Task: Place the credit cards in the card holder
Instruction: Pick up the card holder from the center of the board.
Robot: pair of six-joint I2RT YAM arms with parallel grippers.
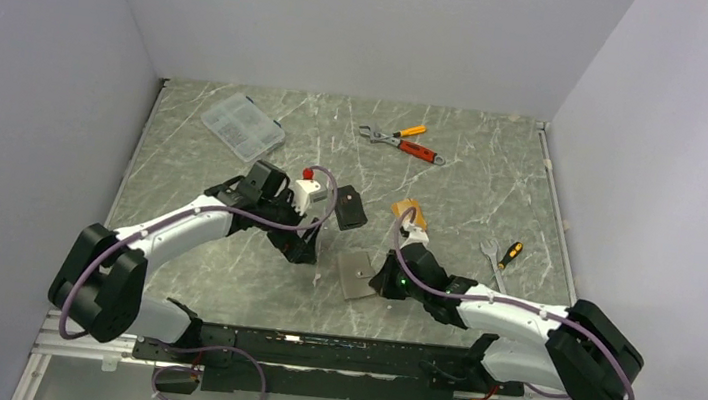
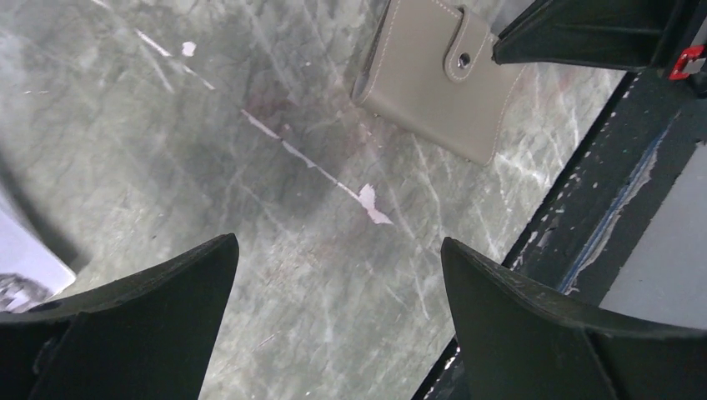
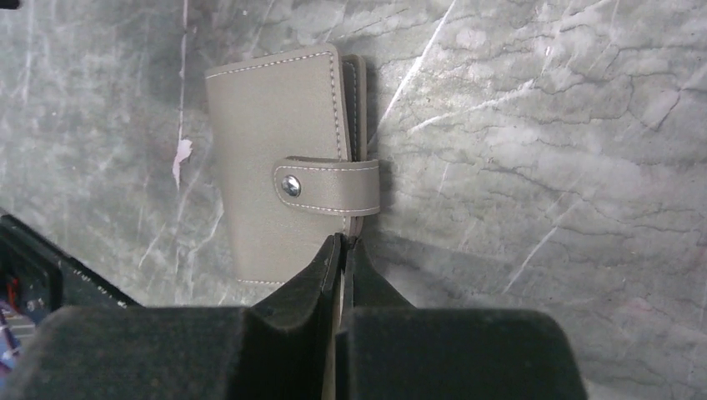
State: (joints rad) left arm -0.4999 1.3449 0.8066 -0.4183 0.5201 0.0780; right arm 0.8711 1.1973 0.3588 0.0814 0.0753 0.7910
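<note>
My right hand (image 3: pixel 340 243) is pinched on the edge of the closed holder (image 3: pixel 275 150); my left hand (image 2: pixel 338 243) gapes. Next I must unsnap the tab (image 3: pixel 329 185).

The marble table (image 1: pixel 492 191) bears the card holder (image 1: pixel 358 275), black card (image 1: pixel 350 207), orange card (image 1: pixel 406 210), clear box (image 1: pixel 243 126), pliers (image 1: pixel 422 152), wrench (image 1: pixel 497 255).

the grey card holder (image 3: pixel 275 158) lies flat and snapped shut by the table's near edge. an orange card (image 1: pixel 406 210) and a black card (image 1: pixel 350 207) lie mid-table.

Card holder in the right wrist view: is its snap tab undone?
No, the tab is snapped shut across the closed card holder.
</note>
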